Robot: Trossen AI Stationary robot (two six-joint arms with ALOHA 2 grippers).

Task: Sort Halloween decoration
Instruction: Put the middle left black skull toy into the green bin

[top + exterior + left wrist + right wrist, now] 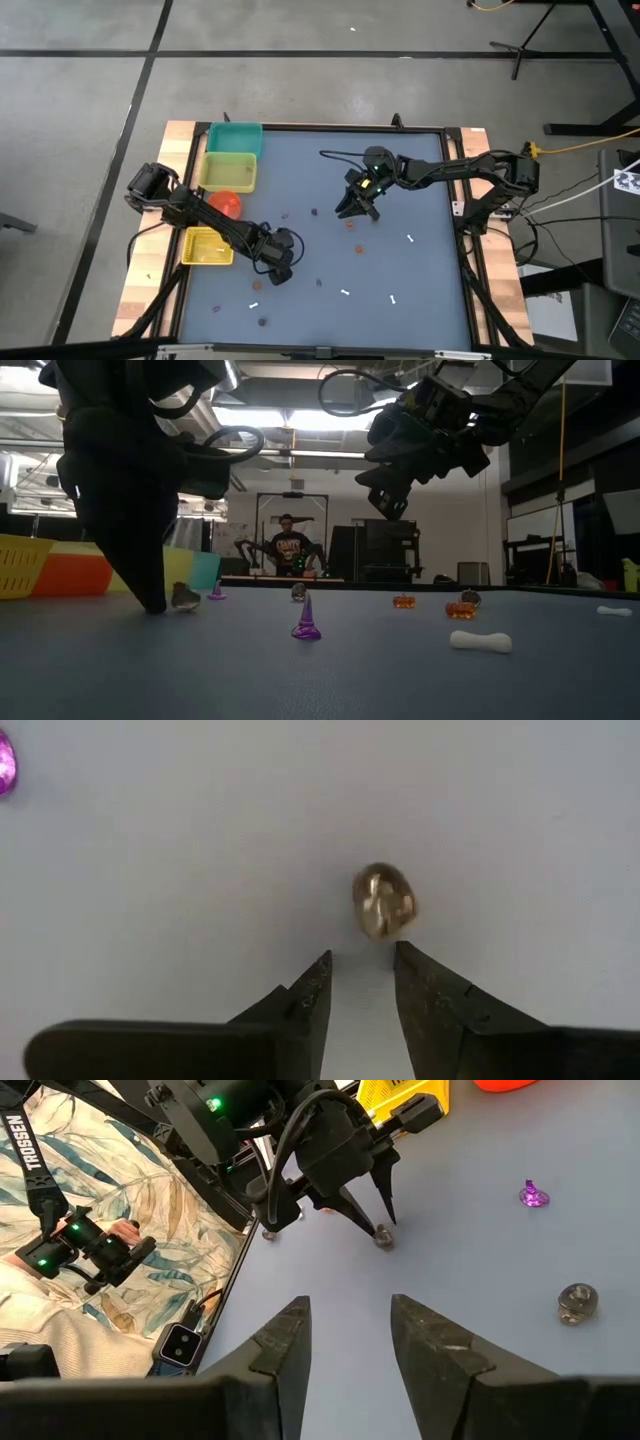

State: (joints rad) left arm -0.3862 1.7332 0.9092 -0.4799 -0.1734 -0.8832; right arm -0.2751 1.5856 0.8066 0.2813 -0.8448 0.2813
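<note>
Lowered to the table, the left gripper [360, 982] is set with its fingers parted, not yet pinching, just short of a tiny round golden-brown skull trinket [384, 901] at its twelve o'clock, presumably for pickup. The right gripper [357, 208] is held raised, fingers apart and empty.

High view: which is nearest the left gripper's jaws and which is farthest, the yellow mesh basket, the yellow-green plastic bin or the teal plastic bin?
1. The yellow mesh basket, right beside the left gripper.
2. The yellow-green plastic bin, farther along the table's left edge.
3. The teal plastic bin, at the far corner.
</note>
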